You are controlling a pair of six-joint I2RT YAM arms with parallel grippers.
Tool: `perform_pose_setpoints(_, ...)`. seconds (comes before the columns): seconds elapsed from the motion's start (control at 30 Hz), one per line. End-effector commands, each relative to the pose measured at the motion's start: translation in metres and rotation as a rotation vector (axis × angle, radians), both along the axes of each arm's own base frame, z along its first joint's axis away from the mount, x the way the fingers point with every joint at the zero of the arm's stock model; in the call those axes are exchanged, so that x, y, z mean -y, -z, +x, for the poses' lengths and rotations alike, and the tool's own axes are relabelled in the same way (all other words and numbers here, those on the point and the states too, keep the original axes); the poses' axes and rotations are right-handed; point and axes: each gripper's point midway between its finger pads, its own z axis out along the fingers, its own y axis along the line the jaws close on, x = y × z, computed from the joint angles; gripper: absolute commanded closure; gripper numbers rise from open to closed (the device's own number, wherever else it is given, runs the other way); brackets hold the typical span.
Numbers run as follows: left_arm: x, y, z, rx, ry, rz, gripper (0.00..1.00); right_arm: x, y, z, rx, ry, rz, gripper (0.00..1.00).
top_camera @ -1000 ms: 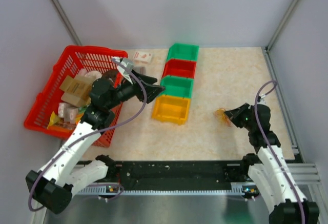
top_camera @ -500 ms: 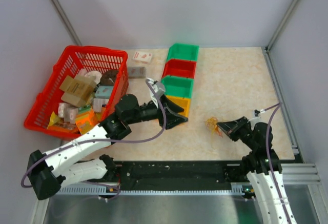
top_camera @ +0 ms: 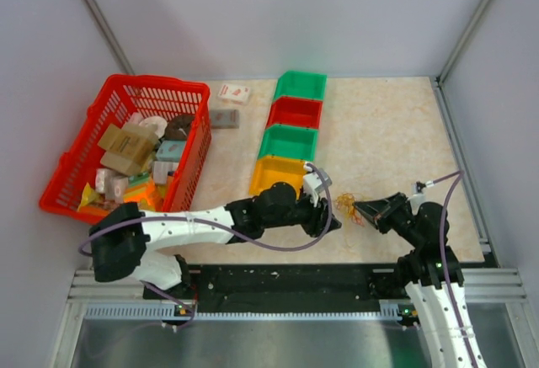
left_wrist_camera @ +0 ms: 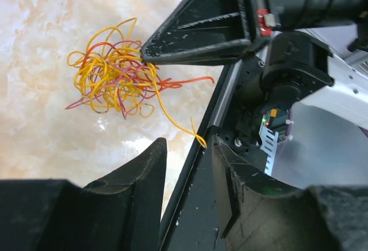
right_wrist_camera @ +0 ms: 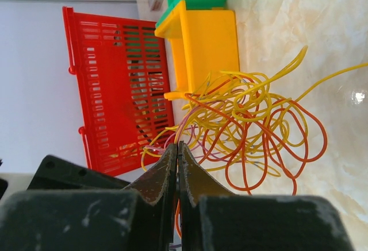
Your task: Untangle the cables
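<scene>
The cables are a small tangle of yellow, orange and red strands held up above the marbled table, in front of the yellow bin. My right gripper is shut on strands at the tangle's right side. In the right wrist view the jaws are pressed together with strands pinched between them, and the loops of the cables spread out beyond. My left gripper sits just left of the tangle. In the left wrist view its jaws stand apart with nothing between them, the cables lie ahead, and a loose yellow end reaches toward its right finger.
A red basket full of packets stands at the left. A row of green, red, green and yellow bins runs down the middle. Two small packets lie just right of the basket. The black rail borders the near edge.
My left arm has swung from above the basket, across the bins, down to the cables, and its jaws have narrowed. My right gripper first pulled the tangle nearer, then stayed still.
</scene>
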Motion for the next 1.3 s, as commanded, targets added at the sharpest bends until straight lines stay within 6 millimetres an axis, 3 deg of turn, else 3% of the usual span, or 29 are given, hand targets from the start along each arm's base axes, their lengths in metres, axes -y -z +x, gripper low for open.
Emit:
perform_pose_setpoints(0.0,0.025,-0.014,0.011,-0.03,-0.038,-0.042,0.57,-0.002,-0.031,0.0,0.09,-0.005,0.038,1.0)
perform_pose_setpoints(0.13,0.038,-0.008,0.004,-0.107,0.002,-0.05,0.55,-0.002,-0.031,0.0,0.098,0.001,0.036,1.0)
perform_pose_setpoints(0.3,0.043,0.005,-0.006,-0.164,0.019,-0.052,0.43,0.0,-0.029,0.001,0.089,0.011,0.037,1.0)
perform_pose_setpoints(0.43,0.046,0.013,-0.01,-0.195,0.026,-0.042,0.42,-0.001,-0.03,0.001,0.092,0.007,0.039,1.0)
perform_pose_setpoints(0.6,0.051,0.016,-0.009,-0.203,0.022,-0.04,0.55,-0.001,-0.031,0.0,0.099,0.01,0.046,1.0)
perform_pose_setpoints(0.8,0.059,0.023,-0.012,-0.23,0.045,-0.027,0.6,-0.001,-0.033,0.0,0.105,0.011,0.046,1.0)
perform_pose_setpoints(0.93,0.058,0.016,-0.01,-0.2,0.05,-0.035,0.87,0.001,-0.03,0.001,0.11,0.016,0.024,1.0)
perform_pose_setpoints(0.97,0.055,0.014,-0.009,-0.183,0.044,-0.03,1.0,0.003,-0.027,0.002,0.115,0.021,-0.003,1.0)
perform_pose_setpoints(1.0,0.051,0.01,-0.006,-0.162,0.029,-0.024,1.0,0.006,-0.022,0.003,0.118,0.032,-0.041,0.94)
perform_pose_setpoints(1.07,0.041,-0.001,-0.002,-0.112,0.007,-0.019,1.0,0.019,0.0,0.003,0.063,0.063,-0.167,0.69)
perform_pose_setpoints(1.13,0.03,-0.014,-0.002,-0.067,0.007,-0.008,1.0,0.029,0.014,0.003,0.029,0.07,-0.275,0.49)
perform_pose_setpoints(1.27,0.018,-0.042,-0.006,-0.017,0.029,0.011,1.0,0.023,0.01,0.0,0.064,-0.014,-0.326,0.34)
